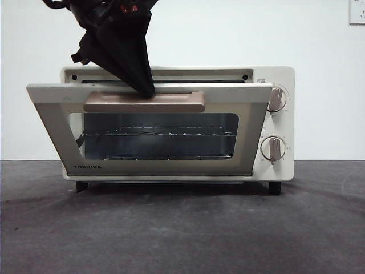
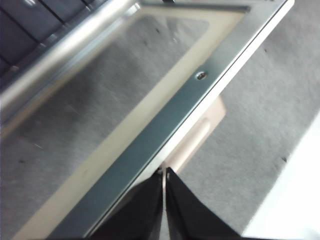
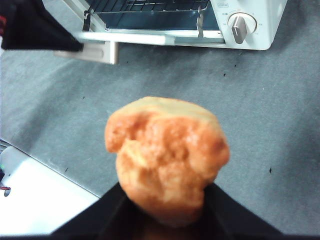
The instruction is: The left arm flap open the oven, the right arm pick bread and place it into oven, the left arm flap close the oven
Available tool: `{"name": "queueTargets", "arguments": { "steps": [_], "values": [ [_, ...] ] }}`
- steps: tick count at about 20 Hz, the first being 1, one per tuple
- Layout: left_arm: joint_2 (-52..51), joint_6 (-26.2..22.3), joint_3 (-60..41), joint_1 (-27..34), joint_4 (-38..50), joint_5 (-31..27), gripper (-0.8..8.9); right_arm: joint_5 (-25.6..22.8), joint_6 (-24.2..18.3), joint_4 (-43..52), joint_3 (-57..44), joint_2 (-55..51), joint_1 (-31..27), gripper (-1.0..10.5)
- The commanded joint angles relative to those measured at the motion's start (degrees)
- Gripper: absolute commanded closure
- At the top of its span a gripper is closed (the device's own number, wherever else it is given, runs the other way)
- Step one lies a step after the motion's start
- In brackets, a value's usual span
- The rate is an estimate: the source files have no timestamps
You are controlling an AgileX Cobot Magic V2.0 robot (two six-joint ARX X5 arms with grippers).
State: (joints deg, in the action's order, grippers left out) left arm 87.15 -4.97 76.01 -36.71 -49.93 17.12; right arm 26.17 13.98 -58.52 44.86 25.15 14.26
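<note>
While the Toshiba toaster oven (image 1: 274,123) stands on the grey table (image 1: 182,228), its glass door (image 1: 154,134) hangs partly open, tilted outward from the top. The left gripper (image 1: 147,90), jaws pressed together with nothing between them, bears its tip on the door's top edge just behind the beige bar handle (image 1: 145,103). Inside, the wire rack (image 1: 159,135) looks bare. The right gripper (image 3: 165,210) hangs well back from the oven, clamped on the bread (image 3: 167,155) at its lower part. That bun is likely light, soft and crumbly, so a gentle hold low on its sides suits it. Until the door drops further, it blocks the way in.
</note>
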Motion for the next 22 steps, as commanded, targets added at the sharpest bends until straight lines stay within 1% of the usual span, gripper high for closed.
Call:
{"name": "queueTargets", "arguments": {
  "steps": [1, 5, 8, 14, 20, 22],
  "values": [
    [-0.4, 1.7, -2.6, -0.5, 4.0, -2.1, 7.97, 0.2, 0.6, 0.6, 1.0, 0.1, 0.3, 8.1],
    [-5.0, 5.3, -10.8, -1.6, 11.5, -3.0, 7.97, -0.3, 0.6, 1.4, 1.0, 0.1, 0.3, 8.1],
    [-8.9, 7.7, -16.5, -2.6, 16.8, -6.3, 7.97, -0.3, 0.6, 2.6, 1.0, 0.1, 0.3, 8.1],
    [-12.6, 11.3, -23.1, -3.8, 23.1, -7.0, 7.97, -0.9, 0.5, 2.9, 1.0, 0.1, 0.3, 8.1],
    [-13.0, 15.1, -28.4, -6.0, 29.0, -8.8, 7.97, -1.2, 0.4, 3.0, 1.0, 0.1, 0.3, 8.1],
    [-13.0, 15.4, -29.4, -6.5, 29.2, -8.8, 7.97, -1.7, 0.3, 3.0, 1.0, 0.1, 0.3, 8.1]
  ]
}}
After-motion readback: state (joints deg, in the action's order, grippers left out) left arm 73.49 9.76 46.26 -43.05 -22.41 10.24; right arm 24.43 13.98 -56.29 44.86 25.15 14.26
